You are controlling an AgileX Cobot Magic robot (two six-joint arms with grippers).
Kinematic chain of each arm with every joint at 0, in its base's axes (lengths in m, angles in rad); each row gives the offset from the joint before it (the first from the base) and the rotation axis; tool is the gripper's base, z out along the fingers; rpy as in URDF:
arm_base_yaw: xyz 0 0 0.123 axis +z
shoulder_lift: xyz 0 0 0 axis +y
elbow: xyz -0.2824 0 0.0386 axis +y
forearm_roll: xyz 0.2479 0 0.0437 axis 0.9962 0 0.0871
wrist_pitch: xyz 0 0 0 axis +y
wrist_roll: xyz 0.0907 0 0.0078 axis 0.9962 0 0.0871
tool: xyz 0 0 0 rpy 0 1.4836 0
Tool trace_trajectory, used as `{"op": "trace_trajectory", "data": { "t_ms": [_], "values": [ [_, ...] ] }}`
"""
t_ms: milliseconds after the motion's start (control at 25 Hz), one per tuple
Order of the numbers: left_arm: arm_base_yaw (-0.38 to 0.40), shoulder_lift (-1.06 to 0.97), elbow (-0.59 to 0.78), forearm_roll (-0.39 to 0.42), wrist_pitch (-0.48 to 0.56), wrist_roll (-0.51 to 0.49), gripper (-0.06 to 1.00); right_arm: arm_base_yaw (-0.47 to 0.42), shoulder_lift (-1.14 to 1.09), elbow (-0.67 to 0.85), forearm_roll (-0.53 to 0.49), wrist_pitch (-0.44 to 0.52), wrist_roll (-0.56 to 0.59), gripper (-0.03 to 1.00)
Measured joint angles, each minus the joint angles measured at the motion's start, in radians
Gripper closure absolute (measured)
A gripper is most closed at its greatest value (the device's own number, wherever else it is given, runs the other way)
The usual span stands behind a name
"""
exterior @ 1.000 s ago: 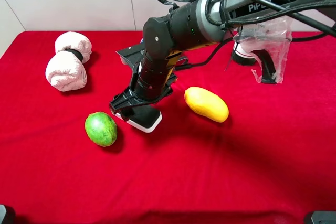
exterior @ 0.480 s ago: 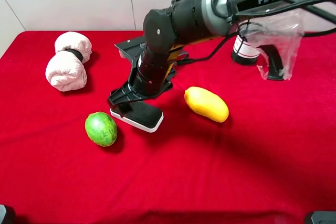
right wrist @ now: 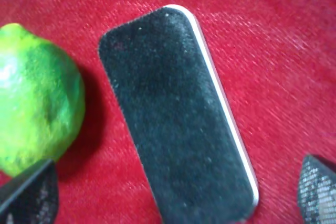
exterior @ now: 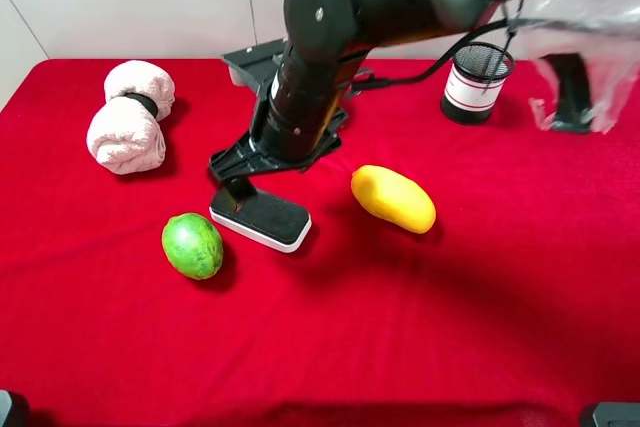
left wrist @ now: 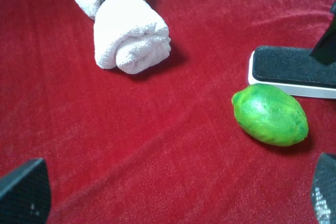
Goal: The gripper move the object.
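The board eraser (exterior: pixel 262 217), black felt up on a white base, lies flat on the red cloth between the green fruit and the mango. It also shows in the right wrist view (right wrist: pixel 176 114) and the left wrist view (left wrist: pixel 294 66). My right gripper (exterior: pixel 235 169) reaches across the middle and hangs just above the eraser's far end, open and empty. Its fingertips (right wrist: pixel 26 198) stand apart on either side of the eraser without touching it. My left gripper (left wrist: pixel 173 203) is open and empty, high over the cloth near the fruit.
A green round fruit (exterior: pixel 192 245) lies just left of the eraser. A yellow mango (exterior: pixel 393 198) lies to its right. A rolled white towel (exterior: pixel 130 117) is at the back left. A mesh cup (exterior: pixel 475 82) and a plastic bag (exterior: pixel 580 57) are at the back right.
My right gripper has opened, let go of the eraser and risen above it. The eraser now rests on the cloth, slightly nearer the green fruit.
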Motion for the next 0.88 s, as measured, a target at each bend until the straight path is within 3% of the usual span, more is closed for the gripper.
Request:
{"op": "trace_trajectory", "data": {
  "t_ms": [880],
  "values": [
    [0.000,0.000,0.000,0.000,0.000,0.000,-0.04,-0.026,-0.289,0.000,-0.107,0.398,0.056,0.27]
  ]
}}
